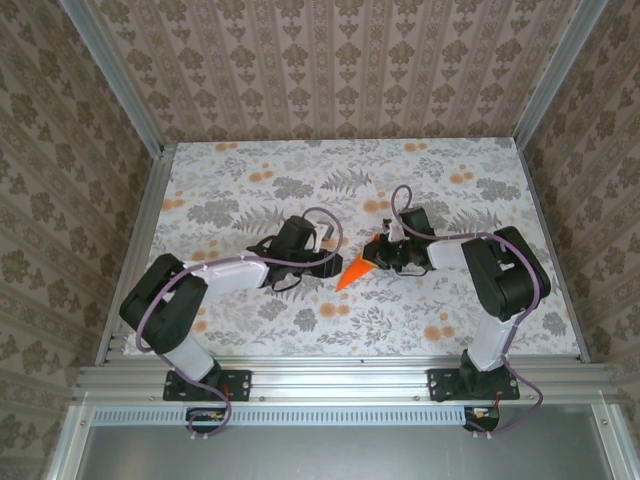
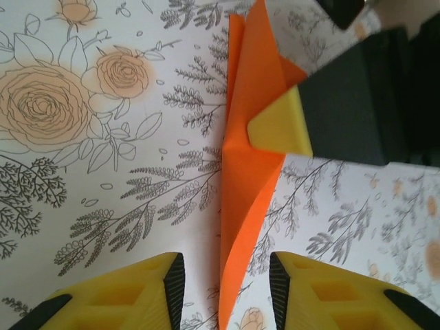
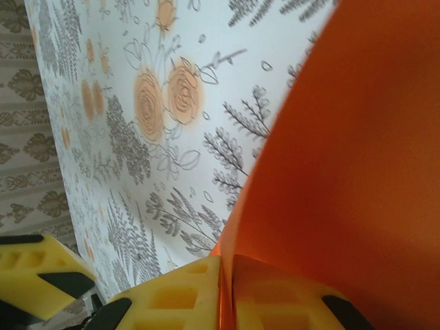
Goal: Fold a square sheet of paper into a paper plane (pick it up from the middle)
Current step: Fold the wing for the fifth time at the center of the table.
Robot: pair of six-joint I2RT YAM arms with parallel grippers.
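The orange sheet of paper (image 1: 354,271) is folded into a narrow pointed shape and held just above the flowered cloth at the table's middle. My right gripper (image 1: 381,254) is shut on its wide end; in the right wrist view the paper (image 3: 357,158) rises from between the yellow pads of that gripper (image 3: 230,292). My left gripper (image 1: 328,268) is at the paper's pointed end. In the left wrist view its jaws (image 2: 227,289) stand apart. The paper's tip (image 2: 237,261) passes between them without touching either pad. The right gripper's yellow fingertip (image 2: 280,125) presses the paper's far part.
The flowered tablecloth (image 1: 250,190) covers the table inside patterned walls with metal posts (image 1: 110,70). Both arms reach inward and meet near the centre. The left gripper's yellow finger (image 3: 34,278) shows low at the left of the right wrist view.
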